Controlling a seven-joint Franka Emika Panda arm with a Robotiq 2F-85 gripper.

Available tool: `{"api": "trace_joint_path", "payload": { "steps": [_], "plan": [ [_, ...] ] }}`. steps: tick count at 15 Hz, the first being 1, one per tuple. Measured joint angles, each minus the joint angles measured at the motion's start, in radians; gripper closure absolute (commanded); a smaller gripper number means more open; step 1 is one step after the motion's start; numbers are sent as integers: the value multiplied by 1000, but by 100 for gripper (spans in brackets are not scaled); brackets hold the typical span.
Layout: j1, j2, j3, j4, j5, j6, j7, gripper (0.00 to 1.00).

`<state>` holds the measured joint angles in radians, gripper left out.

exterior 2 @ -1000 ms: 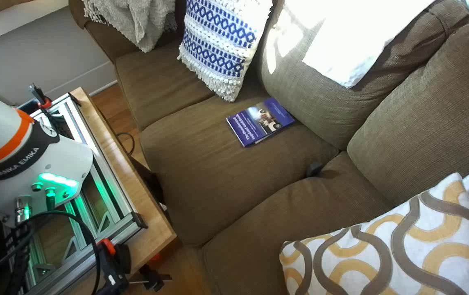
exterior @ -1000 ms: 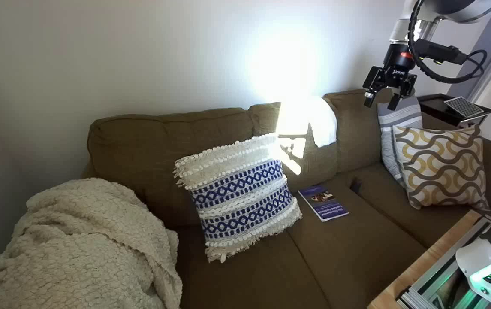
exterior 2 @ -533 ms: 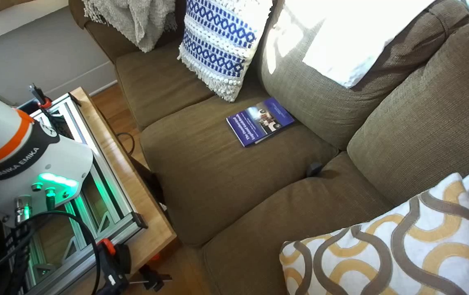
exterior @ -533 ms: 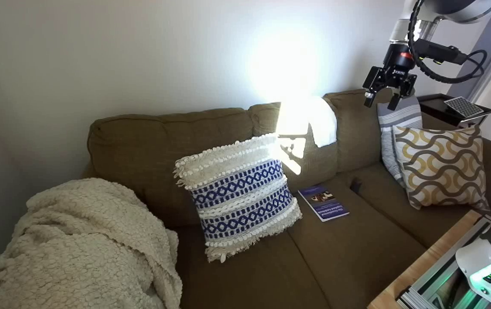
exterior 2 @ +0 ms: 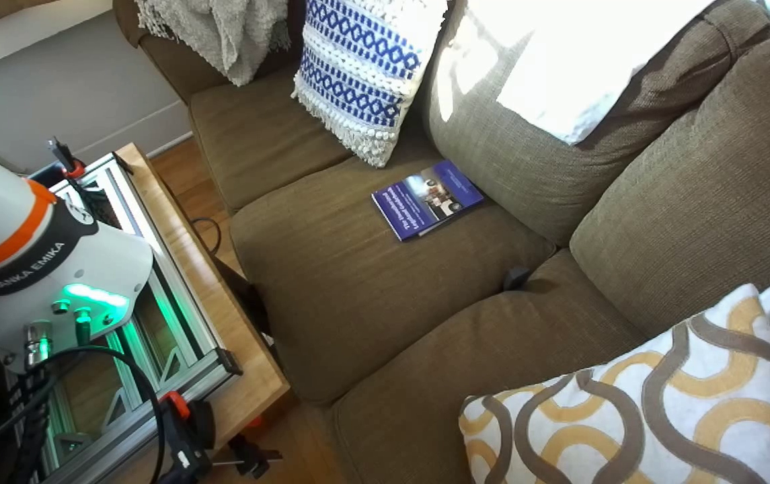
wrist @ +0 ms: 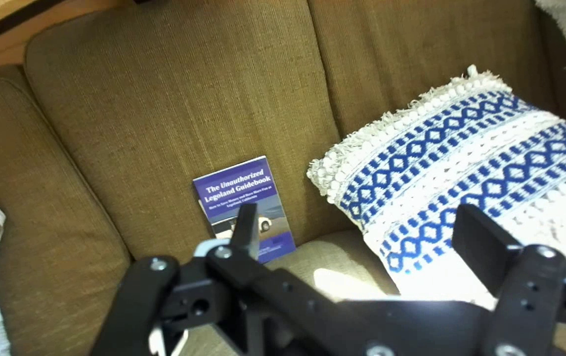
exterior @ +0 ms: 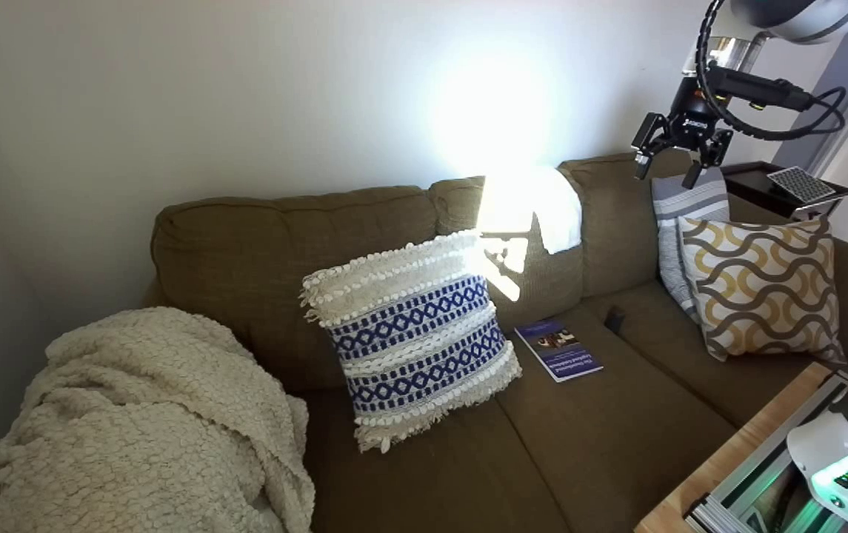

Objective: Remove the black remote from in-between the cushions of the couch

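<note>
A black remote (exterior 2: pixel 515 278) sits tucked into the seam between the middle and right seat cushions (exterior 2: pixel 371 296) of an olive-brown couch (exterior: pixel 290 237), close to the back cushions (exterior 2: pixel 714 181), with a short dark part of it showing to us in both exterior views. Above the couch, the jaws of a robot arm (exterior: pixel 812 21) are spread wide and released, well apart from the remote. Left of the remote, on the middle seat cushion, lies a blue-purple book (exterior: pixel 558 352); in the wrist view we read its title as "The Unauthorized Legoland Guidebook." Farther left, a blue-and-white fringed pillow (exterior: pixel 416 348) leans against the couch's back, and a cream fleece blanket (exterior: pixel 164 422) is heaped at the left end. To the remote's right, we see a lattice-patterned pillow (exterior: pixel 764 289) propped in front of a gray striped pillow (exterior: pixel 701 203). A white cloth (exterior: pixel 561 215) drapes over the middle back cushion, lit by a harsh bright patch. In an exterior view, the arm's white base (exterior 2: pixel 119 259), marked "Franka Emika," stands at left on a metal frame (exterior 2: pixel 186 296) over a wooden bench (exterior 2: pixel 257 380), near the couch's front edge.
</note>
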<state>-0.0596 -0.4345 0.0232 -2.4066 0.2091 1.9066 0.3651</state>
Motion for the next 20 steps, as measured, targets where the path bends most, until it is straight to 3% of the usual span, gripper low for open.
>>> {"api": "trace_joint_path", "payload": {
  "steps": [3, 6, 10, 14, 20],
  "plan": [
    [-60, 48, -40, 0, 1, 23, 50, 0],
    [-99, 150, -90, 1, 41, 117, 68, 0],
    [-107, 338, -127, 29, 150, 235, 78, 0],
    [-106, 503, -137, 100, 251, 252, 70, 0],
    [-100, 490, -137, 104, 249, 252, 70, 0]
  ]
}}
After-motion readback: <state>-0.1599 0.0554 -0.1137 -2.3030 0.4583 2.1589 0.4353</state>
